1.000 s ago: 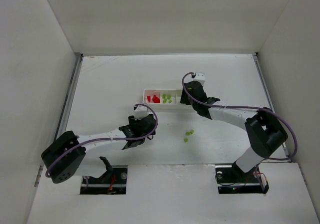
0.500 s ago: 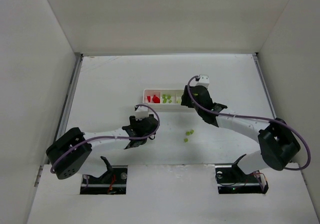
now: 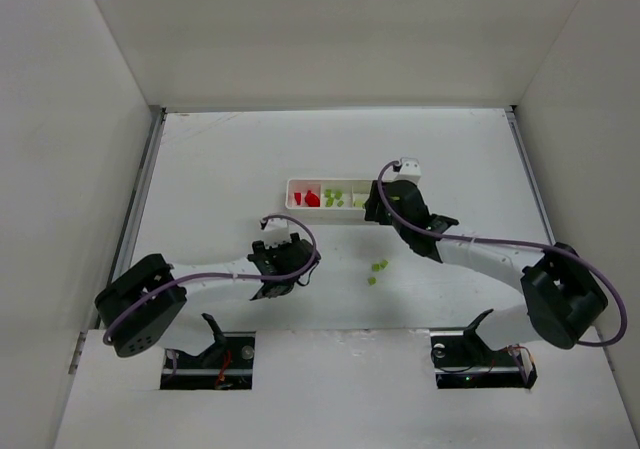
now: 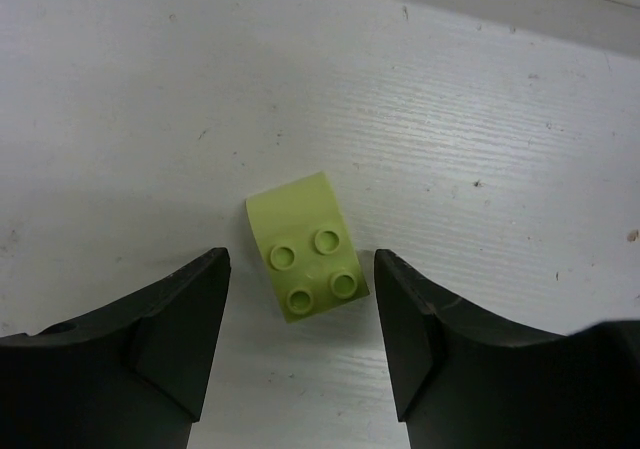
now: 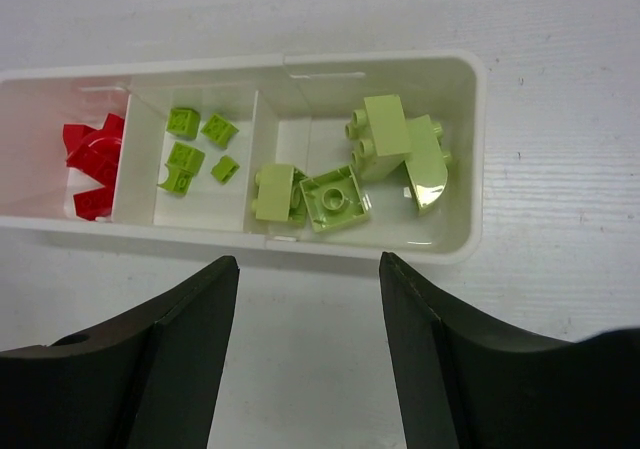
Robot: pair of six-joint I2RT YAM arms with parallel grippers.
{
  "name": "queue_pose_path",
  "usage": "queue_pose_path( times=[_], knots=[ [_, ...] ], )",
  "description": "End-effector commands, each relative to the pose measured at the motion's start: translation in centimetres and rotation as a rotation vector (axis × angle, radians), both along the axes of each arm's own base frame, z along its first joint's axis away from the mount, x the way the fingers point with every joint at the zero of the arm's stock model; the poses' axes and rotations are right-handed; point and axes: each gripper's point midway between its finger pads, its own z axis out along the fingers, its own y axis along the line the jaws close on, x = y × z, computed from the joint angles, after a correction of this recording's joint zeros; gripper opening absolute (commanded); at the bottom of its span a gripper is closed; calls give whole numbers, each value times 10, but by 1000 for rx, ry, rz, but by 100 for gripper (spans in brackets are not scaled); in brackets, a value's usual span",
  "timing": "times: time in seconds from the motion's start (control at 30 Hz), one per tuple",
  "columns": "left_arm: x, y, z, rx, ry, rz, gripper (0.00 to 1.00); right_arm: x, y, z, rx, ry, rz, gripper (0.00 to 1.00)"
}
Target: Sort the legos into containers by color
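Note:
A light green lego [image 4: 305,245] with four studs and a rounded end lies on the table. My left gripper [image 4: 303,309] is open, one finger on each side of the lego, touching neither side. In the top view this gripper [image 3: 282,260] hides that lego. The white containers tray [image 5: 476,149] holds red legos [image 5: 92,164] on the left, small green ones [image 5: 195,147] in the middle and larger green ones [image 5: 395,147] on the right. My right gripper [image 5: 308,309] is open and empty, just short of the tray's near wall.
Three loose green legos [image 3: 377,269] lie on the table between the two arms, nearer than the tray [image 3: 292,184]. The right gripper [image 3: 379,206] is at the tray's right end. White walls enclose the table on three sides.
The right gripper has pulled back from over the tray's right end toward the near side, and its jaws have opened wider. The left gripper has shifted slightly nearer.

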Motion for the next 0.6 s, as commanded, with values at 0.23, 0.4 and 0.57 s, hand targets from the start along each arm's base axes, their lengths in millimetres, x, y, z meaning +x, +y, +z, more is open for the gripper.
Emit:
queue_pose_path(
  times=[0.23, 0.4, 0.57],
  knots=[
    [9, -13, 0, -5, -20, 18, 31, -5, 5, 26, 70, -78, 17, 63],
    [11, -29, 29, -51, -80, -48, 18, -22, -9, 38, 102, -114, 5, 48],
    [27, -70, 96, -151, -197, -165, 18, -44, -31, 30, 122, -93, -61, 26]
  ],
)
